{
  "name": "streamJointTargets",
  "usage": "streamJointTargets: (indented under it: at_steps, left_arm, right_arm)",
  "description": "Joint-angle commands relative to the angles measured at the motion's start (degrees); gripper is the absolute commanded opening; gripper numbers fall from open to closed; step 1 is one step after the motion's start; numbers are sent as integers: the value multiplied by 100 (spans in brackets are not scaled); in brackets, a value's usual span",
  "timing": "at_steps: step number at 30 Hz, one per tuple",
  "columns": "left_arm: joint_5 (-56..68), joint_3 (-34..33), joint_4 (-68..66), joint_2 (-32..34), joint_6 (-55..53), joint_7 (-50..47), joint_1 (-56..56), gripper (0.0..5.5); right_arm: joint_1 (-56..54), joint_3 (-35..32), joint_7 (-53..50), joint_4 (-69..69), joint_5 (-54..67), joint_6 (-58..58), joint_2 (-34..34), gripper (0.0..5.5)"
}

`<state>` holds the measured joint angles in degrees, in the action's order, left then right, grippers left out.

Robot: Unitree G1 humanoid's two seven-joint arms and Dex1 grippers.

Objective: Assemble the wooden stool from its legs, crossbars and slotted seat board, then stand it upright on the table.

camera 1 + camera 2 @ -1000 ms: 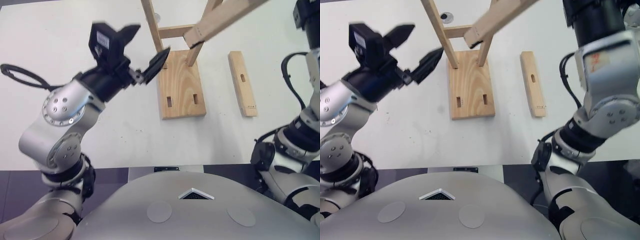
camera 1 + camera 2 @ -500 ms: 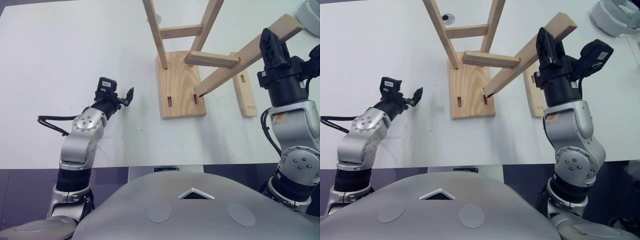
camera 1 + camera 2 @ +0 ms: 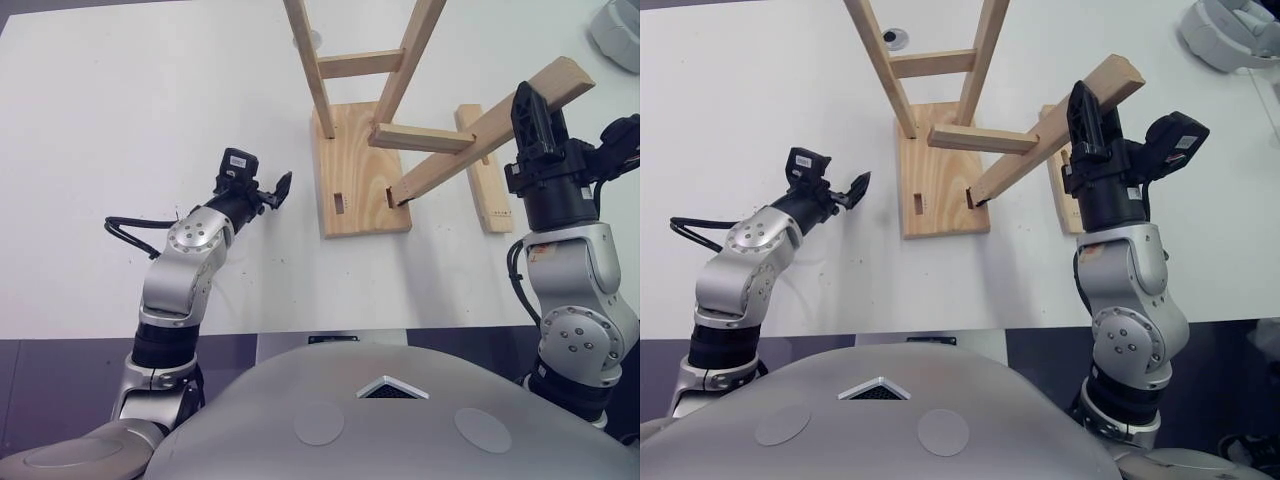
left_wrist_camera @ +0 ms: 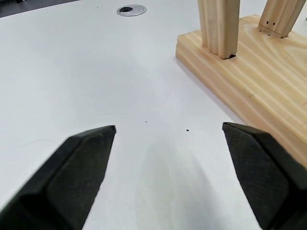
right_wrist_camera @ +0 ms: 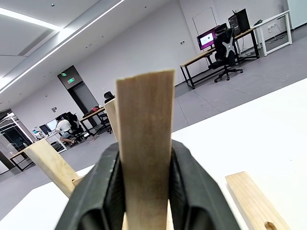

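Observation:
The slotted seat board [image 3: 362, 180] lies flat on the white table. Two legs [image 3: 310, 60] joined by a crossbar [image 3: 352, 63] stand in its far slots. My right gripper [image 3: 532, 112] is shut on a third leg [image 3: 480, 130], held tilted with its lower end at the board's near right slot [image 3: 393, 197]. A crossbar [image 3: 420, 137] sticks out from this leg toward the standing legs. A further leg [image 3: 486, 190] lies flat to the right of the board. My left gripper [image 3: 272, 190] is open, low over the table left of the board [image 4: 259, 81], holding nothing.
A round metal grommet [image 4: 131, 9] sits in the table beyond the board. A white object [image 3: 1230, 30] lies at the far right corner. The table's front edge [image 3: 300, 330] runs close to my body. Bare tabletop spreads to the left.
My left gripper dropped from high near the camera to the table, then slid toward the board. My right gripper brought the tilted leg down, its end settling at the near right slot.

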<state>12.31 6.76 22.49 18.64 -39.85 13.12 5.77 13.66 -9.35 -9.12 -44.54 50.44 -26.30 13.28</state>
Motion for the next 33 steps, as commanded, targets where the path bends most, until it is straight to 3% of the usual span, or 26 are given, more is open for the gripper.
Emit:
streamJointTargets:
  at_steps: [1, 10, 17, 33]
  left_arm:
    - [20, 155, 60, -124, -270, 38, -130, 410]
    - [93, 362, 110, -391, -626, 38, -259, 410]
    - [-120, 489, 46, -232, -729, 5, -203, 410]
    - [-223, 642, -42, -418, -736, 20, -375, 410]
  right_arm:
    - [173, 207, -1, 133, -142, -204, -59, 105]
    - [-104, 94, 105, 74, 3, -112, -99, 105]
    - [-620, -93, -84, 31, 349, -226, -53, 105]
    - [-229, 47, 97, 11, -154, -277, 41, 105]
